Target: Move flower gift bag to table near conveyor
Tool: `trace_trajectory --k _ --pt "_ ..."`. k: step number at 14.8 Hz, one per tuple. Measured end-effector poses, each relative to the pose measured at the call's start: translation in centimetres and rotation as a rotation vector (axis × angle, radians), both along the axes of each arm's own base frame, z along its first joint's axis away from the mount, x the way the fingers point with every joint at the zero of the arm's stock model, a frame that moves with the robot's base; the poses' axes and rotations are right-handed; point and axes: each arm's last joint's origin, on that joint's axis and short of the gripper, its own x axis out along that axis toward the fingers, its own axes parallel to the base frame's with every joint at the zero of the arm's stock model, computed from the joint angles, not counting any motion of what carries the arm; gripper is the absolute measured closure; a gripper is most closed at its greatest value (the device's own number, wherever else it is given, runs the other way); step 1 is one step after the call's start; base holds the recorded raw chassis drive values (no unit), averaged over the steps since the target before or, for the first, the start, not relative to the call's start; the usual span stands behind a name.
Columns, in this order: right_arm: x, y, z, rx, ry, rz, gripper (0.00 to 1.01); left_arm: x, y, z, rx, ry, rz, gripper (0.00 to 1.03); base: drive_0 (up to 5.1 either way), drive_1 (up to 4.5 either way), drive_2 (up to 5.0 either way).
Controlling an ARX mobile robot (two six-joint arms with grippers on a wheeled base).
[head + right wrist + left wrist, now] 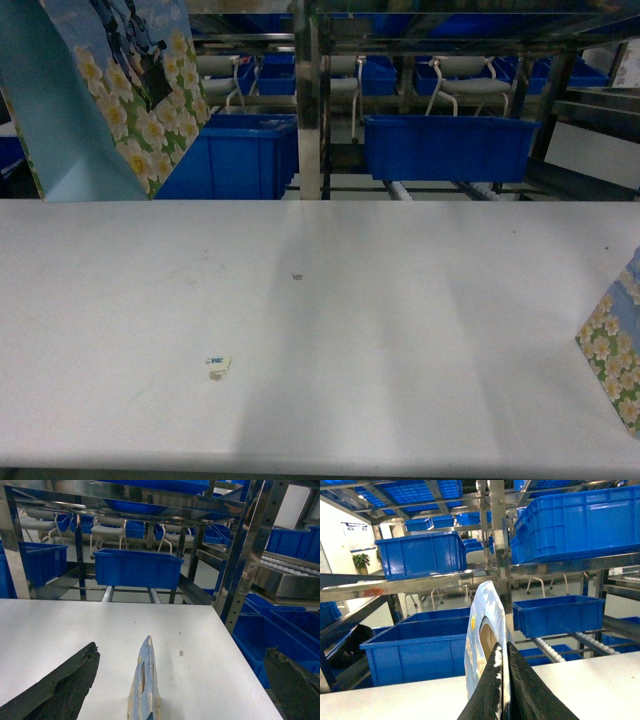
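Note:
A flower gift bag (130,100), light blue with white daisies, hangs at the upper left of the head view, above the far left of the white table (320,330). My left gripper (504,680) is shut on that bag's top edge (482,630), seen edge-on beside its handle cutout. A second flowered bag (615,350) stands on the table at the right edge. Its thin top edge (145,680) lies between the wide-open fingers of my right gripper (182,651), touching neither. The steel conveyor rack with white rollers (295,567) stands right behind the table.
Blue plastic bins (445,145) sit on the rack's tiers, and one large bin (235,155) sits just past the table's far edge. A small white scrap (218,366) lies on the table. The table's right edge (235,645) drops off to more blue bins.

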Motion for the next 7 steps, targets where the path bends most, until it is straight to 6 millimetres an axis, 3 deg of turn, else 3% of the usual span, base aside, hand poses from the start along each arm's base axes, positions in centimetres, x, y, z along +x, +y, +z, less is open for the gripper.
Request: trace_trajectory --k 2,3,7 --pt "-1.8 0.1 0.6 0.011 0.008 0.016 0.03 0.0 0.0 0.0 0.000 0.000 0.000 1.01 0.0 0.00 0.0" --pt "-3.7 0.6 0.7 0.012 0.019 0.054 0.03 0.0 0.0 0.0 0.000 0.000 0.000 1.01 0.0 0.00 0.0" --pt "-6.0 1.0 1.0 0.011 0.039 0.063 0.03 0.0 0.0 0.0 0.000 0.000 0.000 1.01 0.0 0.00 0.0"
